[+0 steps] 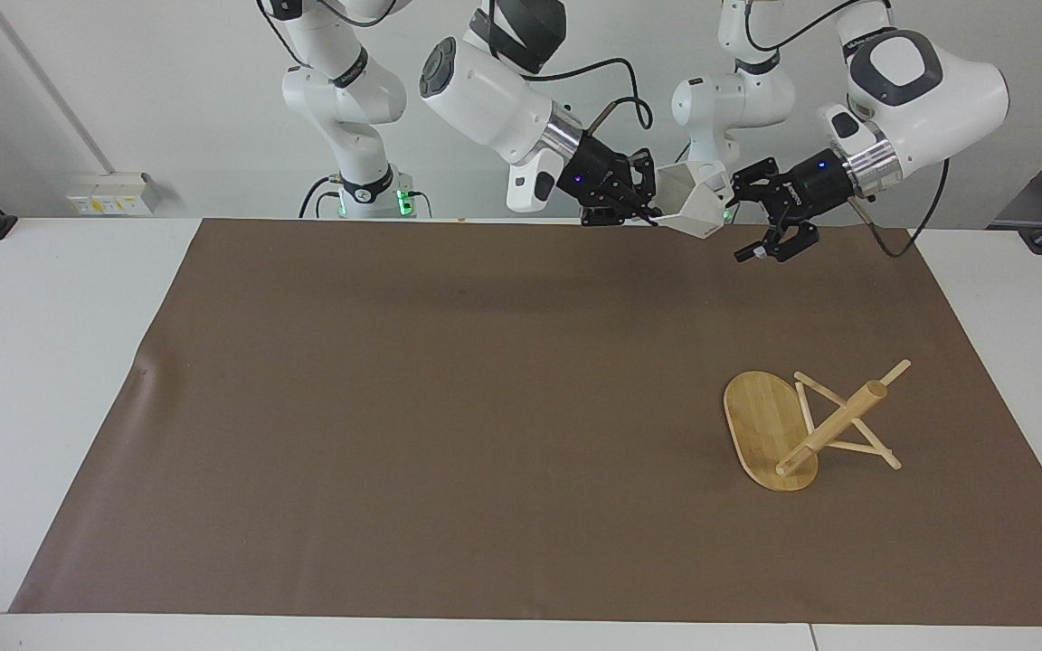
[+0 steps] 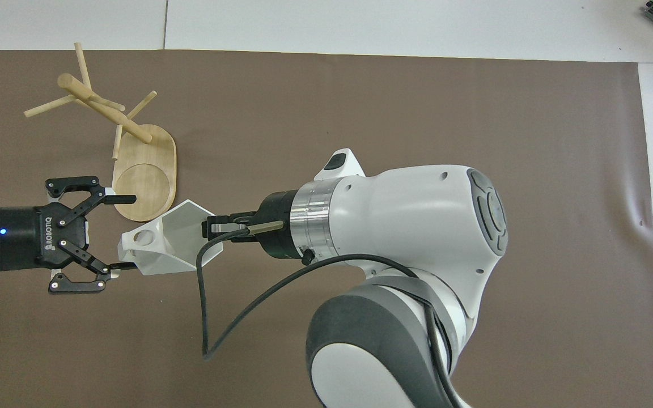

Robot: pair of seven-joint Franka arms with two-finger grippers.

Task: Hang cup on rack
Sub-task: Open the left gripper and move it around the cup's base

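Brown mat (image 1: 449, 407) covers most of the white table (image 1: 42, 362)

Right arm (image 2: 406, 238) comes in from the bottom of the overhead view and reaches to 9 o'clock, raised over the mat. Right gripper (image 2: 216, 226) pinches the rim wall of the cup (image 2: 176, 241), fingertips pressed together on it, one inside the mouth

Left arm (image 1: 919, 99) is raised too, wrist pointing at the cup. Left gripper (image 2: 119, 232) has its jaws spread wide, just beside the cup's handle end; in the overhead view one fingertip looks to be at the cup's base edge, contact cannot be told

Bamboo mug tree (image 1: 801, 425) stands upright on the mat toward the left arm's end of the table, at 11 o'clock from the cup in the overhead view, oval base (image 2: 146, 170) flat, post straight up with pegs (image 2: 54, 105) branching off it

White faceted cup is held in the air on its side over the mat, mouth toward the right gripper, pierced handle (image 2: 142, 238) toward the left gripper
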